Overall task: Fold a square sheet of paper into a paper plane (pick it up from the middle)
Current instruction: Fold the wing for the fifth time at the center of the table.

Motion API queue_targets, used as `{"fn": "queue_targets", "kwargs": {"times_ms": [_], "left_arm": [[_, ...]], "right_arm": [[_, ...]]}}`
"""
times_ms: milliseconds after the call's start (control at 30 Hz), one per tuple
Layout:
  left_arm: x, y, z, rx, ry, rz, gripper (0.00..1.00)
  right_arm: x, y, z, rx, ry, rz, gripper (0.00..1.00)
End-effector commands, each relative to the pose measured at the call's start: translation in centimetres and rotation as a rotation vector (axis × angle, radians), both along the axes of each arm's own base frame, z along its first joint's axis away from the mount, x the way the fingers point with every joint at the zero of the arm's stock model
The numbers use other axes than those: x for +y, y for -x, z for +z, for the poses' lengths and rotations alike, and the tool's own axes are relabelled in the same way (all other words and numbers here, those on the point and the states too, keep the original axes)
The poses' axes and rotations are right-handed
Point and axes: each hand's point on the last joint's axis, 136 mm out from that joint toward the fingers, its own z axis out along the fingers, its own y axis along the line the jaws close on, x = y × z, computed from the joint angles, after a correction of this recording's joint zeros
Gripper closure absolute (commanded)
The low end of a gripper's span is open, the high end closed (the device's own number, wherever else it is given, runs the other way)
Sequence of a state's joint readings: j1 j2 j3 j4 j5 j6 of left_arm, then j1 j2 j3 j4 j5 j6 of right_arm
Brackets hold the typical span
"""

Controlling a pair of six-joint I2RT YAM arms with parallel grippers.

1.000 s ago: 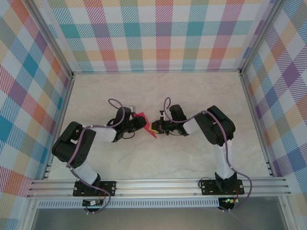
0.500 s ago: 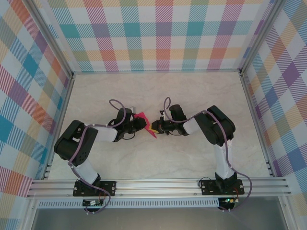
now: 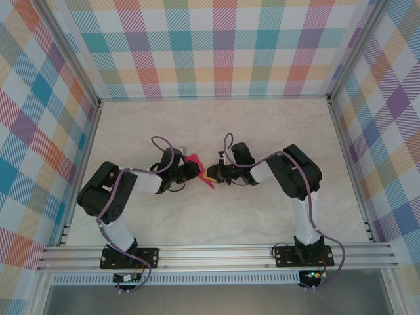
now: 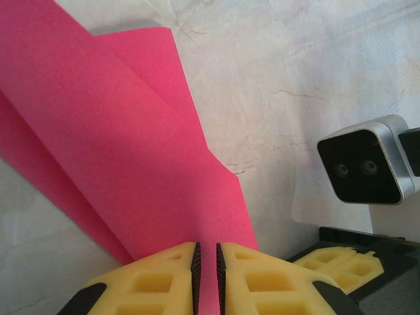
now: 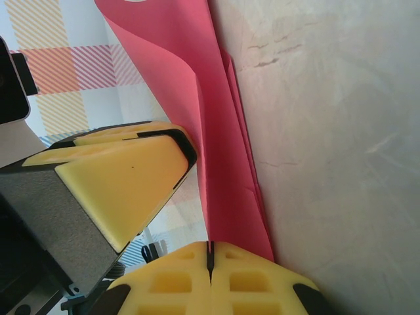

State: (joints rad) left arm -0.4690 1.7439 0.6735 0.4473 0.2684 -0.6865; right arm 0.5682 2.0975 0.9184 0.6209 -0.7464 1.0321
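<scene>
**Partly folded pink paper sheet (image 3: pixel 199 162) between 2 grippers at the middle of the top view.**

The left gripper (image 4: pixel 207 256) is partly open at the sheet's lower edge, with a slit of pink seen between its fingers (image 4: pixel 164 279). The right gripper (image 5: pixel 210 252) is clamped flat on another edge. This is judged to be for holding the layers taut above the marble tabletop (image 4: pixel 295 65) while a crease is set. The fold lines are hidden by overlapping layers, the sheet is cut off at the frame edges in the wrist views, and from above it is too small for its shape to be read.
</scene>
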Motion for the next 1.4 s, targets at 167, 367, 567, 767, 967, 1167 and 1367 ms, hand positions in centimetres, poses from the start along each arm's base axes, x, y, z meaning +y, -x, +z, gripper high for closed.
{"fn": "queue_targets", "kwargs": {"times_ms": [167, 367, 567, 767, 967, 1167, 1367], "left_arm": [[-0.2, -0.6, -0.3, -0.015, -0.032, -0.007, 0.83], [0.2, -0.3, -1.1, 0.017, -0.059, -0.002, 0.85], [0.7, 0.4, -2.3, 0.067, -0.095, -0.001, 0.86], [0.9, 0.9, -3.3, 0.100, -0.109, -0.003, 0.87], [1.0, 1.2, -3.8, 0.119, -0.115, -0.007, 0.87], [1.0, 1.3, -3.9, 0.127, -0.119, -0.008, 0.88], [0.9, 1.2, -3.8, 0.125, -0.117, -0.007, 0.88]], "right_arm": [[-2.3, 2.0, -5.8, 0.190, 0.147, -0.037, 1.00], [-2.3, 2.0, -5.7, 0.189, 0.149, -0.035, 1.00], [-2.0, 1.5, -3.9, 0.143, 0.154, -0.001, 0.94], [-1.5, 1.6, -1.4, 0.090, 0.140, 0.065, 0.83], [-1.5, 2.2, 0.4, 0.046, 0.145, 0.136, 0.79], [-1.4, 2.3, 1.8, 0.011, 0.146, 0.179, 0.78], [-1.4, 2.6, 1.9, 0.008, 0.154, 0.194, 0.81]]}}
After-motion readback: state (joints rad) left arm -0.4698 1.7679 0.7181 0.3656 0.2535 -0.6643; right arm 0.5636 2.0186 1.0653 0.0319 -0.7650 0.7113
